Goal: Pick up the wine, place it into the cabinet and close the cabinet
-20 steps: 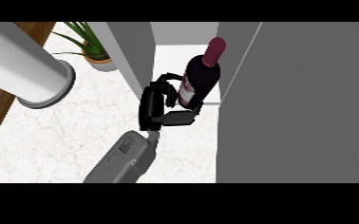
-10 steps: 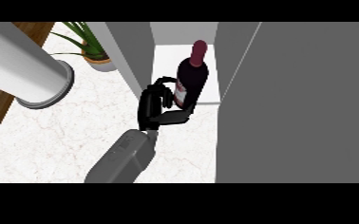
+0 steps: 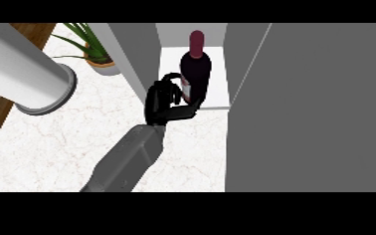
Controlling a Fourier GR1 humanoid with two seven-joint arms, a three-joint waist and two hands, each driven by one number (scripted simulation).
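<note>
**Wine bottle in the cabinet, hand around it**

My left robot hand [image 3: 167, 102] is curled round the lower body of the wine bottle [image 3: 195, 72]. The bottle stands upright inside the open cabinet [image 3: 140, 55], beside its door [image 3: 308, 109]. I judge it to be heavy, smooth, breakable glass. Low on the body is the steadier hold, not the neck.
</note>
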